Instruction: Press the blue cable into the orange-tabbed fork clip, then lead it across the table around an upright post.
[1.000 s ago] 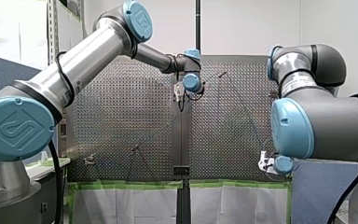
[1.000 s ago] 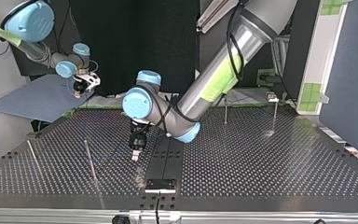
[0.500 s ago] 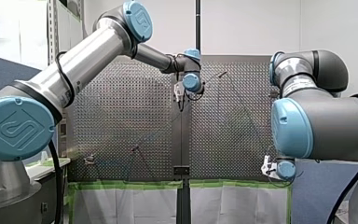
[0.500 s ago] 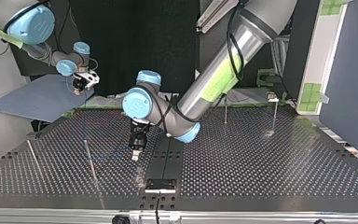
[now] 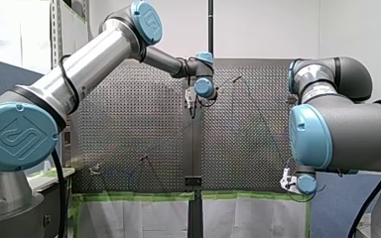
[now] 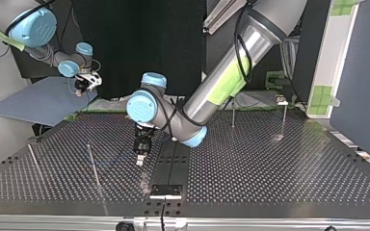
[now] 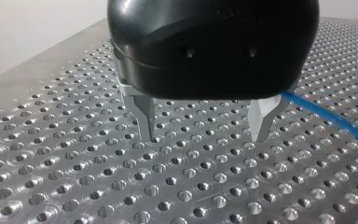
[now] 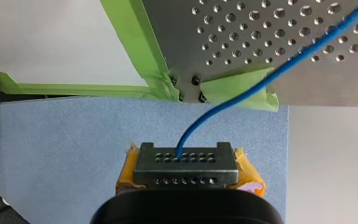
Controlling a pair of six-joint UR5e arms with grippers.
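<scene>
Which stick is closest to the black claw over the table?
The post just toward the top view's left of my left gripper; the other posts stand farther off.

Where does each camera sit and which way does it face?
Front view: behind and above the shoulders, looking over the perforated metal table; my left arm and my right arm show.
Top view: across the table, facing both arms.
Left wrist view: looks along my left tool, open over the table.
Right wrist view: looks along my right tool, shut on the thin blue cable.
Shared: both wrist views show that cable.
</scene>
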